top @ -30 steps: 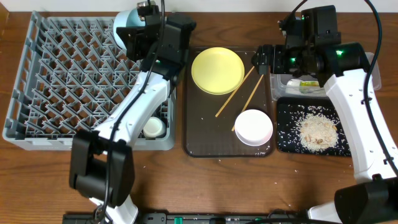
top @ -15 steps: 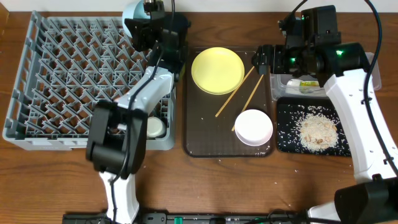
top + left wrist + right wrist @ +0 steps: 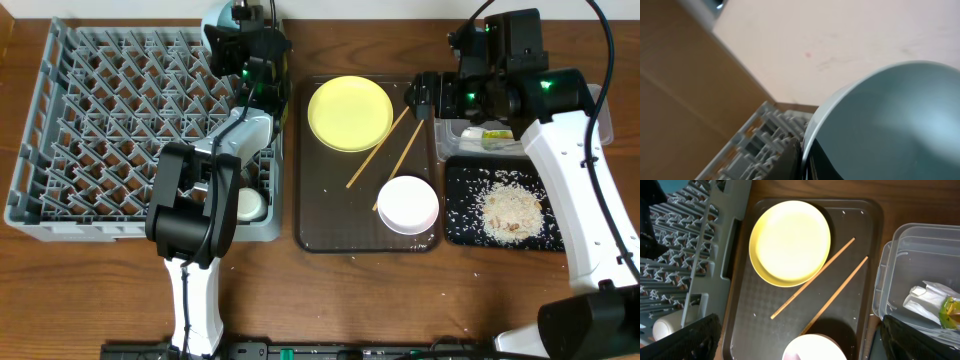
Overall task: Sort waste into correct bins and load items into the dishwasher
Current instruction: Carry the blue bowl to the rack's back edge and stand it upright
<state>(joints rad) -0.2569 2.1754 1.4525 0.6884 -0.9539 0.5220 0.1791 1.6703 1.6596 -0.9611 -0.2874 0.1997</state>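
Note:
My left gripper (image 3: 238,32) is shut on the rim of the light blue bowl (image 3: 214,17), holding it on edge over the far right corner of the grey dishwasher rack (image 3: 110,130). In the left wrist view the bowl (image 3: 890,125) fills the right side, with the dark fingers (image 3: 792,161) pinching its rim. A white cup (image 3: 247,205) sits in the rack. My right gripper (image 3: 424,96) stands open above the brown tray (image 3: 312,205), over the yellow plate (image 3: 790,242), two chopsticks (image 3: 812,279) and the white bowl (image 3: 812,349).
The clear tub (image 3: 900,275) at the right holds the napkin (image 3: 927,297) and the green-and-yellow wrapper (image 3: 951,312). In front of it the black tray (image 3: 455,215) carries a heap of rice scraps (image 3: 510,210). Stray grains lie on the brown tray and the table.
My left arm has swung the blue bowl farther back, toward the far edge above the rack's corner. The right arm has not moved.

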